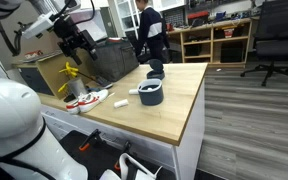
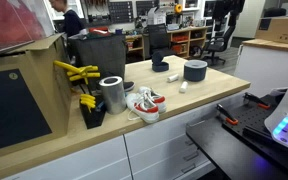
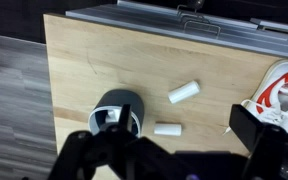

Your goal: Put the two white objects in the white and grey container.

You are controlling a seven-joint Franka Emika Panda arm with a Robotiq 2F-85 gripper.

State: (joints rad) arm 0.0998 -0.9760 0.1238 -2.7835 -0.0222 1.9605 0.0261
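Claw (image 1: pixel 79 50) spread wide, nothing in it; I see it well above the table (image 3: pixel 84 60). Wrist view: tub (image 3: pixel 119 112) upright on the wood, both white pieces near it, outside it. Chunk (image 3: pixel 184 93) lies flat, long axis tilted lower-left to upper-right. Stick (image 3: pixel 167 129) lies flat, axis roughly level across frame. White-red item (image 3: pixel 279 90) sits beyond them.
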